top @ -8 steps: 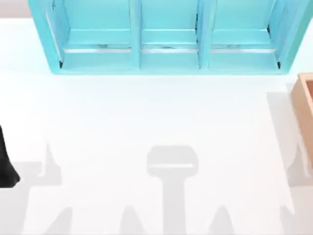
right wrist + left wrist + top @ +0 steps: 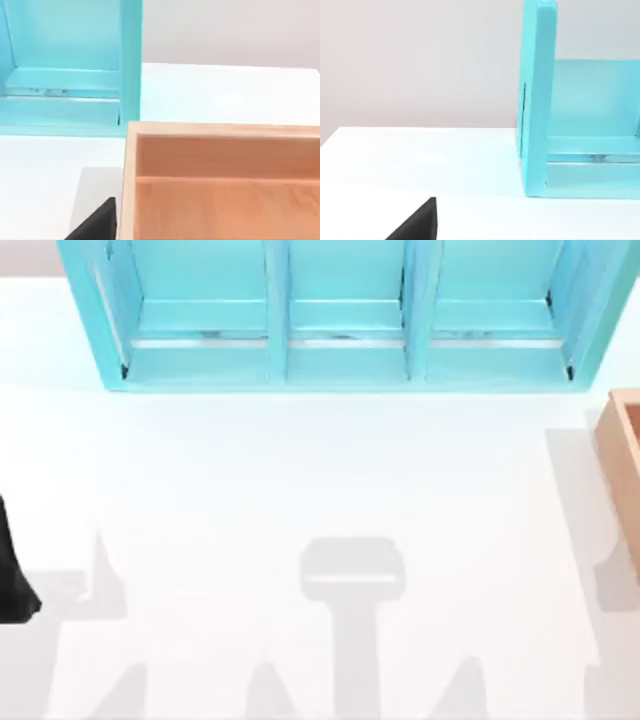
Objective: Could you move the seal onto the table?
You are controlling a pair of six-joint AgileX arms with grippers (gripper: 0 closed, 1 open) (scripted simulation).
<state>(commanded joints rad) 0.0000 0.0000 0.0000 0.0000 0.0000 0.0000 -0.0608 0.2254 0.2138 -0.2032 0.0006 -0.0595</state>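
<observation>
White table [image 2: 300, 470], turquoise shelf unit [image 2: 340, 315], wooden box [image 2: 625, 470] at right.

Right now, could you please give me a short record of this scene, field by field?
Table: broad white surface, carrying the shelf unit and the box.
Shelf unit: turquoise, three compartments across, at the far side of the table.
Wooden box: tan, open-topped, at the table's right edge, its inside seen from the right wrist view.
Seal: cannot be located in these views.
Left arm: dark, at the table's left edge.
Right gripper: dark part beside the wooden box's near corner.
Task status: seal not yet on the table.
</observation>
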